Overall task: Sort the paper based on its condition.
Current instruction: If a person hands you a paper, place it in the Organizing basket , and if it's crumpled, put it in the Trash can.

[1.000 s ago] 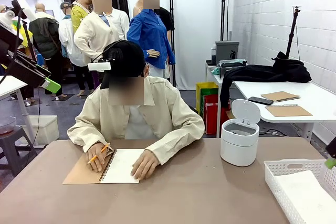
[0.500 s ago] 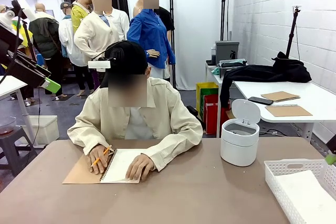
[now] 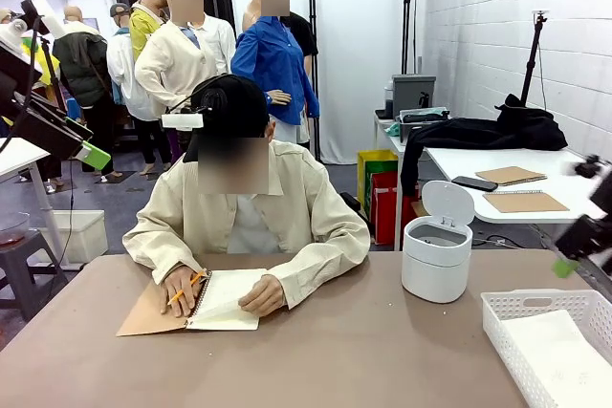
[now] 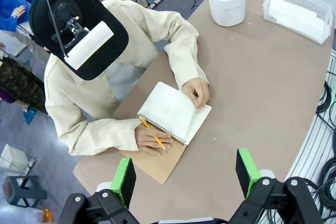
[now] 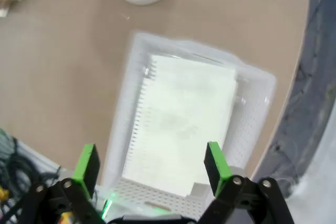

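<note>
White paper (image 5: 181, 124) lies flat in the white latticed basket (image 5: 257, 80), one edge ragged with spiral holes. My right gripper (image 5: 152, 166) hangs open above it, nothing between its green pads. In the front view that gripper (image 3: 574, 247) is a blur over the table's right edge, above the basket (image 3: 497, 317) and its paper (image 3: 564, 360). My left gripper (image 4: 185, 177) is open and high over the table, looking down on the person's open notebook (image 4: 173, 109). One hand holds a pencil (image 4: 152, 134); the other lifts the white page's corner (image 4: 198, 109).
A white lidded bin (image 3: 437, 255) stands at the table's right, behind the basket. The person sits at the far side with both forearms on the brown table (image 3: 354, 360). Cables (image 4: 325, 103) hang beyond the table's near edge.
My right gripper has risen from the picture's lower right edge, up and slightly left. The person's hand has shifted on the page and curled its corner.
</note>
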Tool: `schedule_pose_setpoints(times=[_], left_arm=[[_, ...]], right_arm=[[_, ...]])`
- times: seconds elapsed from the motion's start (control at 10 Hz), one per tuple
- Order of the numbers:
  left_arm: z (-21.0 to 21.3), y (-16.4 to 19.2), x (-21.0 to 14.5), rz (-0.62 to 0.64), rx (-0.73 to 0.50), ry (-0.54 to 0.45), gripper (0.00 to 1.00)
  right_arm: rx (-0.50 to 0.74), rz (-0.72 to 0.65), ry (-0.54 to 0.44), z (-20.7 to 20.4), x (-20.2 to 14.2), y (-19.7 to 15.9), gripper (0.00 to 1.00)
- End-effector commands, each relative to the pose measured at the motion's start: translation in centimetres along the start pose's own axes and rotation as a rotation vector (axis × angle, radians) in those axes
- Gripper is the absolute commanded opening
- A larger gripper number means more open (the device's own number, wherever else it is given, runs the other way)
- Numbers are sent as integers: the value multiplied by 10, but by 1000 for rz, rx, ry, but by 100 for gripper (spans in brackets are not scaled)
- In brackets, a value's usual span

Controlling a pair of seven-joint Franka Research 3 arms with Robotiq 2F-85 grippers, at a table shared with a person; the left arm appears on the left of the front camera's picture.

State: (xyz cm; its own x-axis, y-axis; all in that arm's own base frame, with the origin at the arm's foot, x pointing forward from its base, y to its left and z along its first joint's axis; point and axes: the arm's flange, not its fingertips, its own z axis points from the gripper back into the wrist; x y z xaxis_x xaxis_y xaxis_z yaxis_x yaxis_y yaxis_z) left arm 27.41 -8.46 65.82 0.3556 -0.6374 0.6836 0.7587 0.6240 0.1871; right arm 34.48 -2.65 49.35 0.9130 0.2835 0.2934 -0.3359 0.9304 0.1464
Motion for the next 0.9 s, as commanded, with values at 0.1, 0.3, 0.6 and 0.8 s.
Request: schedule_pose_setpoints(times=[0.1, 0.3, 0.6, 0.8], left_arm=[[0, 1, 0, 1, 1, 0, 100], [0, 1, 0, 1, 1, 0, 100], [0, 1, 0, 1, 1, 0, 100], [0, 1, 0, 1, 1, 0, 100]], right_arm=[[-20, 226, -80, 33, 25, 61, 100], [21, 410, -193, 55, 49, 107, 100], [88, 598, -262, 82, 75, 157, 100], [120, 683, -287, 87, 99, 196, 100]])
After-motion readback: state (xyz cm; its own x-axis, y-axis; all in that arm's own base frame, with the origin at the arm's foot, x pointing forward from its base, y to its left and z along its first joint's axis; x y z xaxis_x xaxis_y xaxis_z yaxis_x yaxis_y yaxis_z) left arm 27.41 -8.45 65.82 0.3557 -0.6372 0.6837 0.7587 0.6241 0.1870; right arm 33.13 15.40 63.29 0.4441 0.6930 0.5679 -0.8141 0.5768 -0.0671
